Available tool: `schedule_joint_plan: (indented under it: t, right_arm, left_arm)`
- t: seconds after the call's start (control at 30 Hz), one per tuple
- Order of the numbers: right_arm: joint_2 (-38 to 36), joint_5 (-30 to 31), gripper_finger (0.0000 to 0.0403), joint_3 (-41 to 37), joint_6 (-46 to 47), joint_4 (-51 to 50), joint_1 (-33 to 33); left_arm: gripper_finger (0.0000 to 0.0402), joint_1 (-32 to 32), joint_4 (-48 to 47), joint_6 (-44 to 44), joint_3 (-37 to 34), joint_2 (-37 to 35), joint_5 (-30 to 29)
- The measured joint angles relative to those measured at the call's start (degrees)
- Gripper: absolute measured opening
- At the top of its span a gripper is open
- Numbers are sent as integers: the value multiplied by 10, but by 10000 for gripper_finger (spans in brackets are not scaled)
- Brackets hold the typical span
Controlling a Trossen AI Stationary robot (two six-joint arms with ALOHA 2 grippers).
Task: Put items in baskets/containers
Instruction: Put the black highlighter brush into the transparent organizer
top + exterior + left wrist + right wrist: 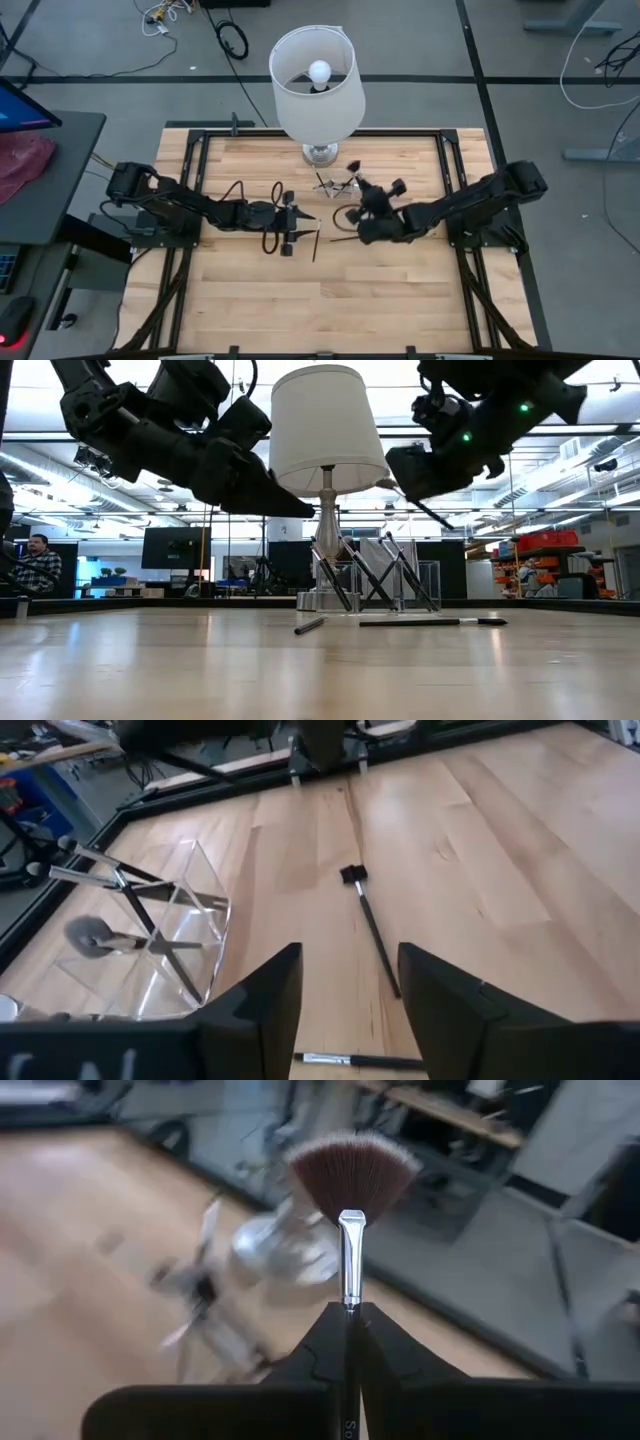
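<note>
The right gripper's [351, 1312] fingers are clenched on the silver neck of a fan brush [352, 1180], whose dark bristles spread out beyond the fingertips. This gripper hangs above the worktop [400, 300], just beside the clear box [335, 183] that stands in front of the lamp [316, 80]. The left gripper's [345, 982] fingers are released and hold nothing; below them a dark brush [372, 925] lies flat on the wood, and another brush [350, 1061] lies crosswise nearer the fingertips. The clear box holds several brushes leaning crossed against its walls, bristle ends sticking up over the rim. In the low view two brushes lie on the worktop in front of the box.
</note>
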Motion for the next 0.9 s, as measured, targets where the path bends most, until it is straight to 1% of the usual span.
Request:
schedule_joint_plan:
  t: [0.07, 0.1, 0.17, 0.2, 0.27, 0.33, 0.4, 0.43, 0.5, 0.57, 0.73, 0.83, 0.9]
  right_arm:
    - [-17, -1, 9, -12, -20, 18, -7]
    - [-21, -11, 9, -22, -33, 40, -9]
    - [-25, -35, 9, -55, -78, 108, -13]
    - [-25, -52, 9, -75, -111, 160, -15]
    - [-25, -101, 9, -122, -193, 309, -23]
    - [-20, -154, 9, -178, -297, 487, -36]
    - [-20, -222, 9, -230, -399, 647, -55]
    - [-20, -259, 9, -251, -438, 710, -68]
    - [-20, -330, 9, -289, -475, 800, -95]
    - [-20, -393, 9, -312, -477, 840, -127]
    - [-20, -508, 9, -319, -453, 836, -196]
    - [-20, -577, 9, -310, -449, 836, -220]
    - [-19, -605, 9, -302, -444, 836, -229]
  left_arm:
    - [166, 0, -5, -1, 0, 0, 0]
    - [166, 0, -13, -1, 0, 0, 0]
    - [166, 0, -22, -1, 0, 0, 0]
    - [166, 0, -24, -1, 0, 0, 0]
    - [166, 0, -27, -1, 0, 0, 0]
    - [166, 0, -30, -1, 0, 0, 0]
    - [165, 0, -30, -1, 0, 0, 0]
    - [165, 0, -31, -2, 0, 0, 0]
    - [165, 0, -31, -2, 0, 0, 0]
    - [165, 0, -30, -2, 0, 0, 0]
    - [165, 0, -24, -1, 0, 0, 0]
    - [165, 1, -19, -1, 0, 0, 0]
    - [165, 1, -16, -1, 0, 0, 0]
